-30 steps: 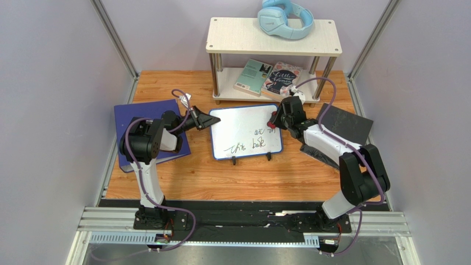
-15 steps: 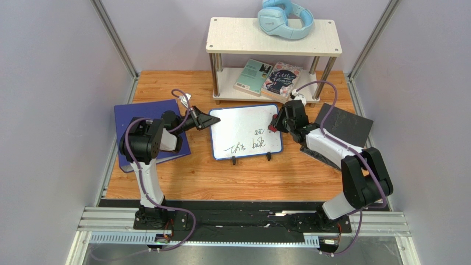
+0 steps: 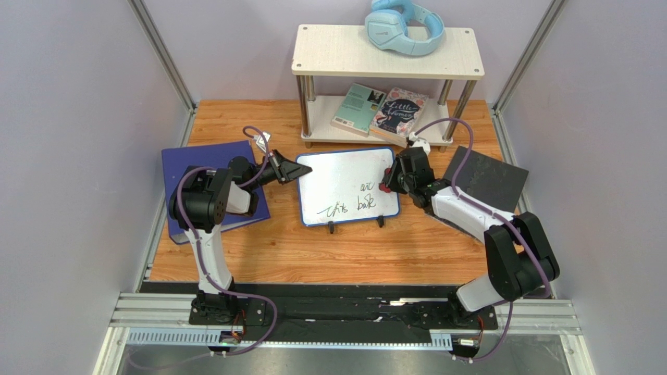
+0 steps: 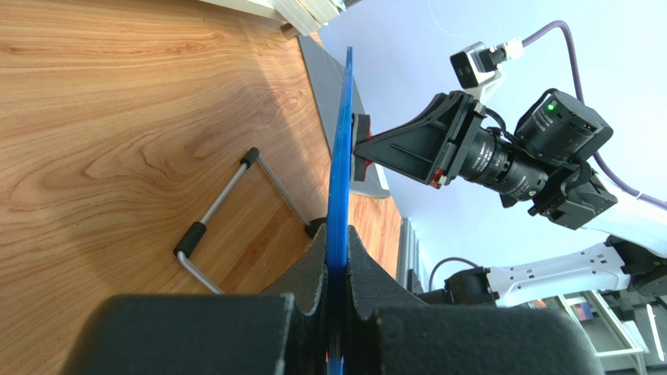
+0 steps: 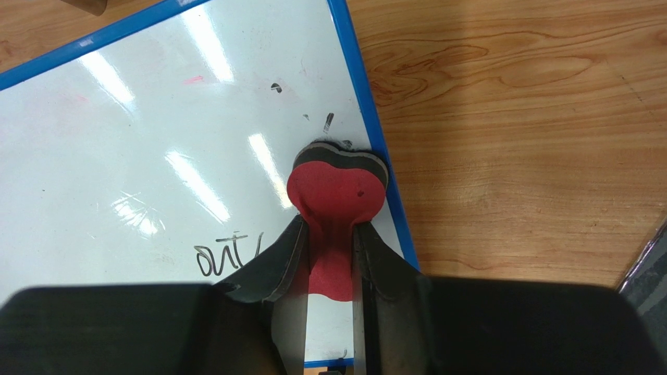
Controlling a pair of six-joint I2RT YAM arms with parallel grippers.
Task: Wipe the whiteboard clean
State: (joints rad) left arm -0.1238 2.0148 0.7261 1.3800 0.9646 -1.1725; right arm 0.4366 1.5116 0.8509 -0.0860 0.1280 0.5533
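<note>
whiteboard (image 4: 340, 156): face in view, writing on it | red eraser (image 5: 338, 187): lower part hidden in right gripper (image 5: 333, 232)

A robotics lab test cell: plain lavender panel walls (image 3: 78, 156) framed by aluminium corner posts (image 3: 160, 51) box in a wooden tabletop (image 3: 313, 250). Two cabled robot arms, the left arm (image 3: 205, 205) and the right arm (image 3: 470, 217), are bolted to a metal rail (image 3: 344, 316) along the near edge. Everyday props sit as a staged set: a small shelf (image 3: 344, 51) at the far side with blue headphones (image 3: 403, 27) and books (image 3: 381, 109), a dark blue binder (image 3: 184, 168) at the left, a whiteboard (image 3: 340, 183) in the middle
</note>
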